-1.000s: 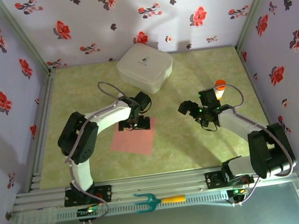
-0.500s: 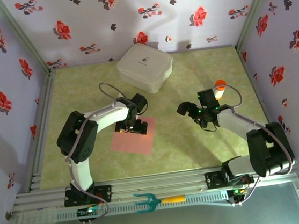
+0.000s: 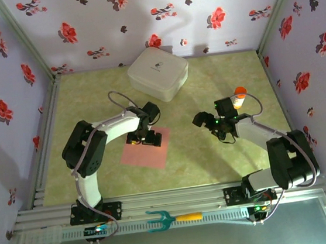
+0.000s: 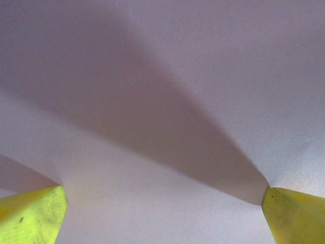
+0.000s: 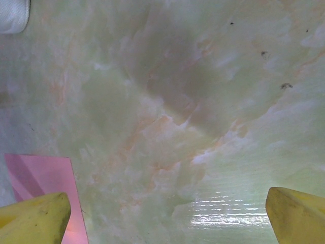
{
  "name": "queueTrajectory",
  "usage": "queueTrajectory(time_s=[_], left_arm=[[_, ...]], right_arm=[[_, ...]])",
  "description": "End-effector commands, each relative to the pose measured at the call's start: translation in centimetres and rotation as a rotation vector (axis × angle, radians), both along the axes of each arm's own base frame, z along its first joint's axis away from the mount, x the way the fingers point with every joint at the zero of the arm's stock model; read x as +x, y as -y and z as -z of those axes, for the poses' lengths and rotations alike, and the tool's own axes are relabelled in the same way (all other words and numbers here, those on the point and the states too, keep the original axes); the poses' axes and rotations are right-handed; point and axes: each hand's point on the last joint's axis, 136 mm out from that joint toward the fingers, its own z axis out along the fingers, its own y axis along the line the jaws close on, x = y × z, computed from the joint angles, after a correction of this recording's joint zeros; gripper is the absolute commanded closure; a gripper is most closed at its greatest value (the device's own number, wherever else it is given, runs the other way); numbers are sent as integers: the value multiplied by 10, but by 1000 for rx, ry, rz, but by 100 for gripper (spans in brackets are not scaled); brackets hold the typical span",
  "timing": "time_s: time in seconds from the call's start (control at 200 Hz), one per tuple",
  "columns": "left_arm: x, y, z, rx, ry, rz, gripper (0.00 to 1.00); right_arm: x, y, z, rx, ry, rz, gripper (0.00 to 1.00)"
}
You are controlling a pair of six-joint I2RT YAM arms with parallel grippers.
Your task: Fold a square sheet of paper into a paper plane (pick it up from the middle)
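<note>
1. Just left of centre in the top view, the square sheet of paper (image 3: 146, 153) lies flat on the green surface (image 3: 214, 157), with the left pincer (image 3: 143, 139) over its upper half.
2. Step in hand, as I read it: the pick-up from the middle. It goes best with both tips pressed down lightly, then closed slowly so the paper buckles into a ridge between them, with no sideways drag.
3. Left wrist view: jaws spread wide, yellow fingertips (image 4: 30, 216) at the bottom corners. Their shadows meet the tips, so they look down on the sheet, with nothing gripped.
4. And the right pincer (image 3: 207, 123) is wide too and empty, hovering over bare surface beside the sheet.
</note>
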Motion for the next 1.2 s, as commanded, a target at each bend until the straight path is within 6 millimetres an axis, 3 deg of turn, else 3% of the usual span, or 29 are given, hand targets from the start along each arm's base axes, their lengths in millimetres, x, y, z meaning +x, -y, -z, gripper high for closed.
queueTrajectory(time_s=[0.0,0.405,0.85,1.195], left_arm=[[-13,-2,25,49,-60,7,0],[-15,-2,33,76,-61,4,2],[-8,1,18,60,-10,-10,6],[1,11,0,-6,72,-35,25]], right_arm=[[6,-6,-8,14,20,-8,1],[5,-3,-10,-1,22,-4,1],[7,-2,-9,-9,20,5,1],[7,3,-9,-26,17,29,1]])
